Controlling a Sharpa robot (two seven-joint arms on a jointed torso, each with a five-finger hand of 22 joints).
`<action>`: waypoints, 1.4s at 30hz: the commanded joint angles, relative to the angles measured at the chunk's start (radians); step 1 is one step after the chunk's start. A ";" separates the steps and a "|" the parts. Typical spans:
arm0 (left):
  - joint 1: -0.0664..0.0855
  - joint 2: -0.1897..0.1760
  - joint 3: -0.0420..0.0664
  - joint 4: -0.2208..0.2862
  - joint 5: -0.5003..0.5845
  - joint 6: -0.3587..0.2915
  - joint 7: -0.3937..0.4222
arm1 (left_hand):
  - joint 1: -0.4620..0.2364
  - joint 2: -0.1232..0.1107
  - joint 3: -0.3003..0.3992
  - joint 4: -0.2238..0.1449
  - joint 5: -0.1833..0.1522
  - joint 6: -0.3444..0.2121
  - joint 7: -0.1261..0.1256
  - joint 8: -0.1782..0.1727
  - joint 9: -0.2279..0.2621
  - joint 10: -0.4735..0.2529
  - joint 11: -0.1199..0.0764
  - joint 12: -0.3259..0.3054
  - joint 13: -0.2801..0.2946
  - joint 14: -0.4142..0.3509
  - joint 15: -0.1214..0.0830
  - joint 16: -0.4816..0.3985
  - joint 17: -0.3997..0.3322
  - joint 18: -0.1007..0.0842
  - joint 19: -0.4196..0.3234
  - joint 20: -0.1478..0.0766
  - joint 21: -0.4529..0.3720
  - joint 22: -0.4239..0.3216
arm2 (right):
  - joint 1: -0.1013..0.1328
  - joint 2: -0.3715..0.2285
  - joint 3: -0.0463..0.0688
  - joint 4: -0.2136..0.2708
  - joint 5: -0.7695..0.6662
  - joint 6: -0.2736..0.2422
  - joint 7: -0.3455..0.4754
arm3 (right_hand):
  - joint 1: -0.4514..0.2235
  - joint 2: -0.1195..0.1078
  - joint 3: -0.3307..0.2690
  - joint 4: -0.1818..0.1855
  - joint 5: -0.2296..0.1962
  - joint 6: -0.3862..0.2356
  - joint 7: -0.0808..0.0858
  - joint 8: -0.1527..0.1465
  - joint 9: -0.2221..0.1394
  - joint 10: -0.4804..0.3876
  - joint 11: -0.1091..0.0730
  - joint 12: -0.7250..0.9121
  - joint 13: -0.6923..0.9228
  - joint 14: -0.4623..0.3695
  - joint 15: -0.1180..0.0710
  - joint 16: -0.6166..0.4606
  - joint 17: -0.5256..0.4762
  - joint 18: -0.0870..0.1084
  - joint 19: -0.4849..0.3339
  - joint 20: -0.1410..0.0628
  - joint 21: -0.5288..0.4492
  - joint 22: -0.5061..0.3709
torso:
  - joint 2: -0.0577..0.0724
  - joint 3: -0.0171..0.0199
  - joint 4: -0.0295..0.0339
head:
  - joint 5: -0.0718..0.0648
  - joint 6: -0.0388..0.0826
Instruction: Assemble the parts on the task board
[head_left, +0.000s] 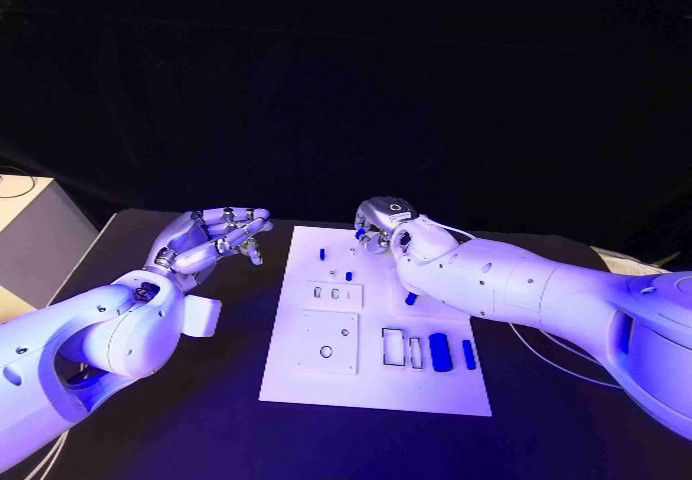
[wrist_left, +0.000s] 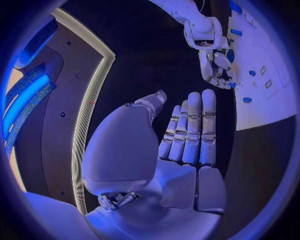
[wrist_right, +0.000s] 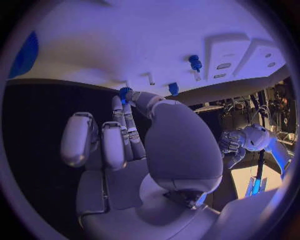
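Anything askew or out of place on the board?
Nothing stands out. The blue parts lie in order on the task board; right hand holds a small blue part at its far edge, left hand open beside it.

No legible text, label, brand, number or sign on any surface.

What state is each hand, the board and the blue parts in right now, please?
Left hand: open, holding nothing, beside the board.
Right hand: pinching a small blue part over the board's far edge.
Task board: flat on the table.
Blue parts: lying on the board.
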 joint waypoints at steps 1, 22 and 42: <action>0.001 0.003 0.001 0.002 -0.004 0.005 0.003 | 0.008 0.000 -0.002 -0.006 -0.001 -0.002 0.003 -0.003 0.001 -0.002 0.004 0.002 0.001 -0.009 0.000 0.005 0.000 0.006 -0.005 0.001 0.005 0.001 | -0.002 0.005 -0.001 -0.002 -0.008 0.023 0.009 | -0.007 -0.006 0.002 -0.002 -0.005 -0.003 0.004 0.003 0.002 -0.005 0.003 0.004 -0.001 0.031 0.001 0.007 0.000 -0.016 -0.001 0.005 0.004 0.000 | 0.001 -0.0007 -0.0006 | 0.003 -0.001; 0.001 0.001 0.001 0.003 -0.008 0.002 -0.001 | 0.009 0.001 -0.003 -0.006 -0.001 -0.002 0.003 -0.002 0.002 -0.002 0.004 0.003 0.002 -0.011 0.000 0.006 -0.001 0.006 -0.007 0.001 0.006 0.001 | -0.001 0.007 -0.002 -0.009 0.004 0.055 0.020 | -0.045 -0.062 -0.029 0.005 -0.021 -0.108 0.027 -0.057 -0.011 -0.103 0.028 0.004 -0.027 0.018 0.022 -0.006 -0.041 -0.002 -0.032 0.023 -0.051 -0.064 | 0.003 -0.0010 -0.0033 | 0.004 -0.002; 0.001 -0.009 0.001 -0.005 -0.008 0.008 -0.002 | 0.009 0.002 -0.004 -0.004 -0.001 -0.002 0.003 -0.002 0.002 -0.004 0.004 0.002 0.002 -0.011 0.001 0.007 -0.001 0.006 -0.008 0.001 0.007 0.002 | 0.013 -0.189 0.010 0.197 0.134 -0.066 0.038 | 0.174 -0.008 -0.356 0.200 -0.022 -0.160 0.019 -0.111 -0.053 -0.067 0.012 0.075 -0.011 0.024 0.009 0.011 -0.047 0.000 -0.010 0.012 -0.102 -0.085 | 0.004 0.0090 -0.0225 | 0.009 0.017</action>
